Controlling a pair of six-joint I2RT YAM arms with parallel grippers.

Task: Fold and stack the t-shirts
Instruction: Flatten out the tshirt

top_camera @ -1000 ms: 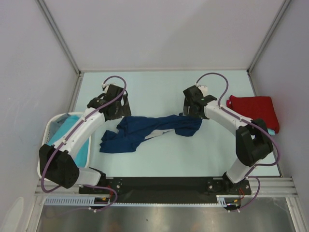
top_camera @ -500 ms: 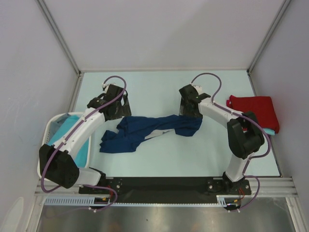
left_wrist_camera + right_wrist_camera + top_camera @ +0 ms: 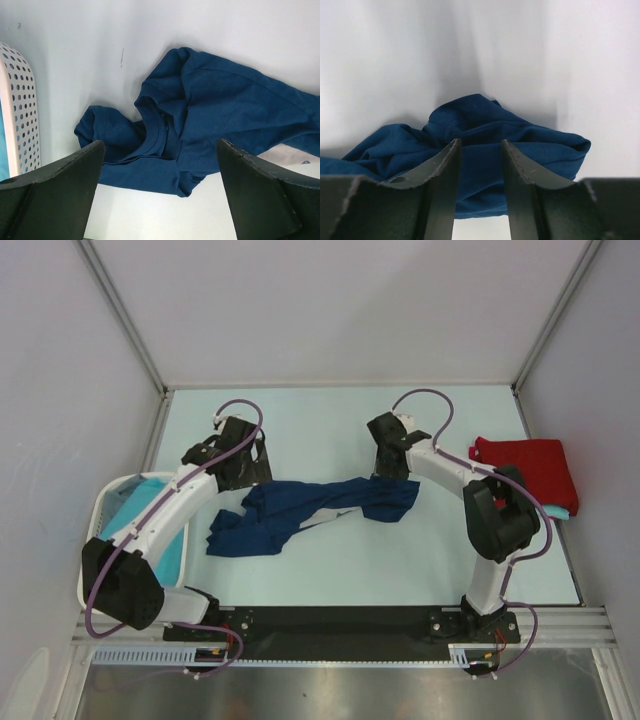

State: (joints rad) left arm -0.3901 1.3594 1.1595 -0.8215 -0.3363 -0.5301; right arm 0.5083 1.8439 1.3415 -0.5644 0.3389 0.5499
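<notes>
Navy shirt lies crumpled mid-table, strung out from left to right. Left gripper hangs over its left end, jaws spread wide, holding nothing. Right gripper is down at the shirt's far right end, fingers drawn in to a narrow gap with blue cloth showing through it; whether they've caught any fabric I can't tell. Red shirt sits folded at the right edge. Turquoise shirt is in the basket, left.
</notes>
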